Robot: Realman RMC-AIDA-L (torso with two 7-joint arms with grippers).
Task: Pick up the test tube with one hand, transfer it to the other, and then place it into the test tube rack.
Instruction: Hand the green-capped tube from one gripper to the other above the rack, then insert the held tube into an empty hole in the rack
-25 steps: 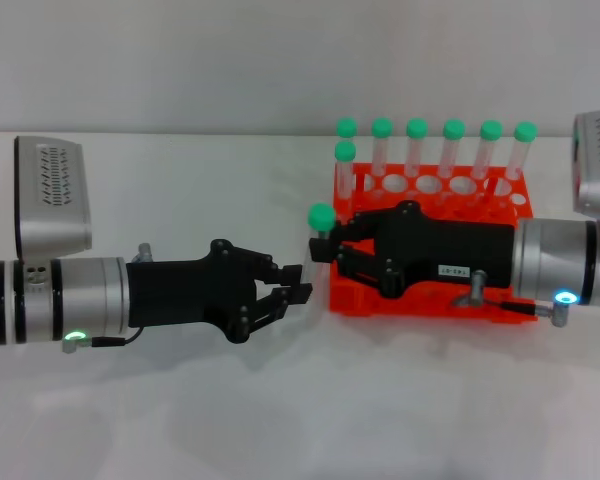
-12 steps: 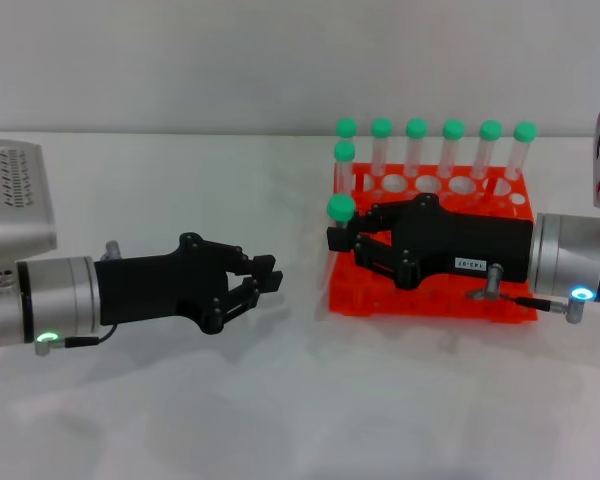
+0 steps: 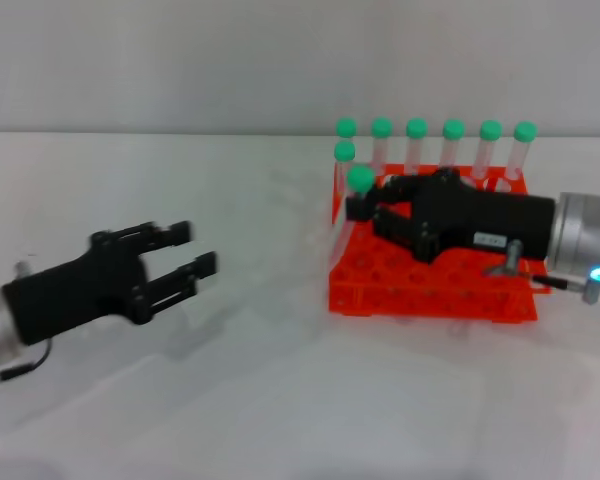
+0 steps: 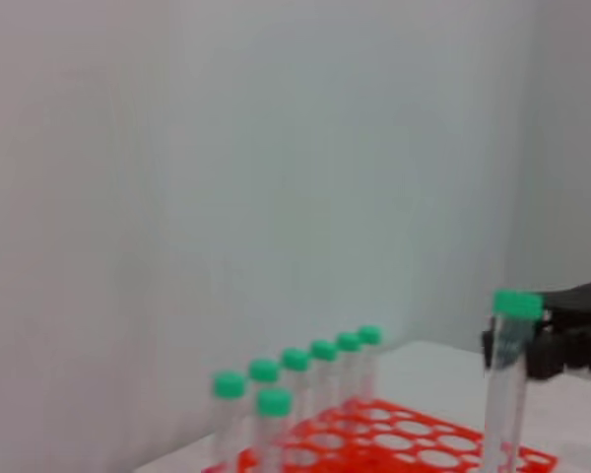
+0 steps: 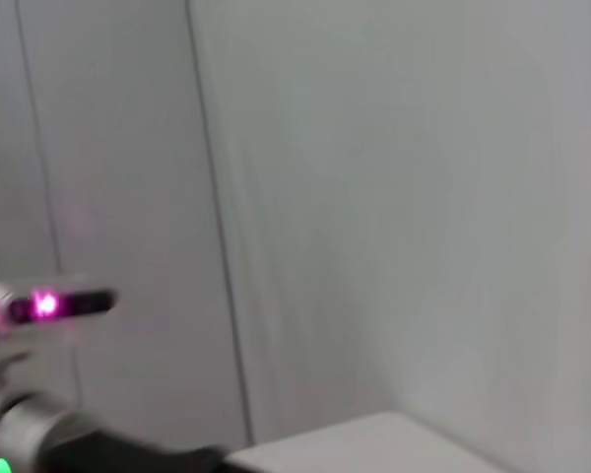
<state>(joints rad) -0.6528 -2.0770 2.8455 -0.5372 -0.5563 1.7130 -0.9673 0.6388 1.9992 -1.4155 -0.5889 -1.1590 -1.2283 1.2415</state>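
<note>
1. Right tool is seen clenched on the test tube just below its green cap, over the near-left part of the test tube rack; the tube is held roughly upright, its lower part blurred against the rack's left edge.
2. Compared with half a second ago, the right tool has been carried farther back and to the robot's right, so that it is now above the rack's holes and no longer off the front-left corner.
3. Left tool is shown with its fingers spread and nothing between them; it has been drawn back to the robot's left and raised since the earlier frames, and is now well apart from the right tool and the rack.
4. Six green-capped tubes are held upright in the rack's back row, behind the right tool, and a seventh tube is held at the left end of the next row, just behind the gripped tube's cap.
5. From the left wrist view, the gripped tube is seen standing over the rack, with the racked tubes beyond it.
6. The rack is set on the white worktop.
</note>
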